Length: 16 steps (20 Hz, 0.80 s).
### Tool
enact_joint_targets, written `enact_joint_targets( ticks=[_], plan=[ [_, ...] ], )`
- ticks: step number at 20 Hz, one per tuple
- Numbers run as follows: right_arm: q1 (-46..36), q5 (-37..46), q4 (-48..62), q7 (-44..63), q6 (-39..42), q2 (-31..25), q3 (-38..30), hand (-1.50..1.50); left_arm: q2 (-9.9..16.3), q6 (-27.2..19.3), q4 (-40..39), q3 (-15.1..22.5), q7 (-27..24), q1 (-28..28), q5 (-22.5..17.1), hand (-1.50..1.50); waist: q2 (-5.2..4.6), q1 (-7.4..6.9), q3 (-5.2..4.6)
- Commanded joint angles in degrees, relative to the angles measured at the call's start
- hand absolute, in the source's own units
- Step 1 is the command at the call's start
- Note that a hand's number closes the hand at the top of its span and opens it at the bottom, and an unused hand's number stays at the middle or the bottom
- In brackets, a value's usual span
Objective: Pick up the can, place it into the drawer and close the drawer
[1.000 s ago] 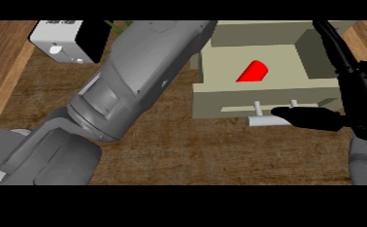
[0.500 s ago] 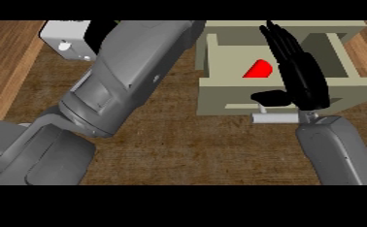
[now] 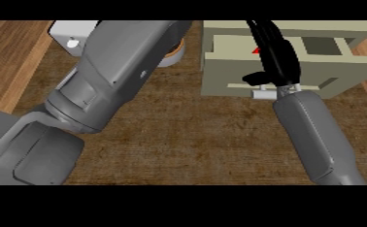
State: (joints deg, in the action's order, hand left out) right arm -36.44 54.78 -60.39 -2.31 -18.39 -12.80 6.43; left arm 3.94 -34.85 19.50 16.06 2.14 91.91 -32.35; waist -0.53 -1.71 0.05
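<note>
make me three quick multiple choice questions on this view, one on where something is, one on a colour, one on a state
1. Where is the right hand?
A. over the drawer, above its handle
B. flat on the counter's bare wood at the left
C. out of view

2. What colour is the can that shows in the drawer?
A. blue
B. red
C. green

3. How does the drawer stand?
A. taken out and upside down
B. fully shut
C. part open, its inside showing

Answers: 1 A, the black fingers hang over the drawer's front. 2 B, a red sliver shows beside the hand. 3 C, the drawer's front stands out from the cabinet.
</note>
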Motion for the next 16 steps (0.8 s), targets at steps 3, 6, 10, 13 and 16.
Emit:
enact_joint_targets(
  ticks=[3,6,10,13,16],
  plan=[
    [-9.4,4.4,14.4,0.6,-10.1,2.2,-3.2,-1.50,5.3,3.0,3.2,0.2,3.4,-2.0,1.0,-1.50,-0.05,-1.46,0.00],
    [-11.8,4.9,19.6,-0.2,-13.9,2.5,-4.8,-1.50,6.5,2.8,7.0,0.7,3.9,-5.6,1.5,-1.50,0.35,-2.02,-0.03],
    [-19.0,5.2,26.8,-0.4,-16.3,1.9,-7.1,-1.50,8.3,5.8,9.7,0.6,6.2,-7.9,1.1,-1.50,-0.02,-2.70,-0.01],
    [-22.0,7.1,31.9,0.3,-20.0,3.2,-7.2,-1.50,8.2,4.4,12.6,1.5,5.3,-10.7,2.2,-1.50,-0.15,-3.11,-0.03],
    [-24.6,7.0,35.5,-0.5,-22.1,1.5,-8.8,-1.50,8.3,4.0,14.9,2.0,7.8,-10.9,2.4,-1.50,-0.35,-4.27,-0.01]
  ],
)
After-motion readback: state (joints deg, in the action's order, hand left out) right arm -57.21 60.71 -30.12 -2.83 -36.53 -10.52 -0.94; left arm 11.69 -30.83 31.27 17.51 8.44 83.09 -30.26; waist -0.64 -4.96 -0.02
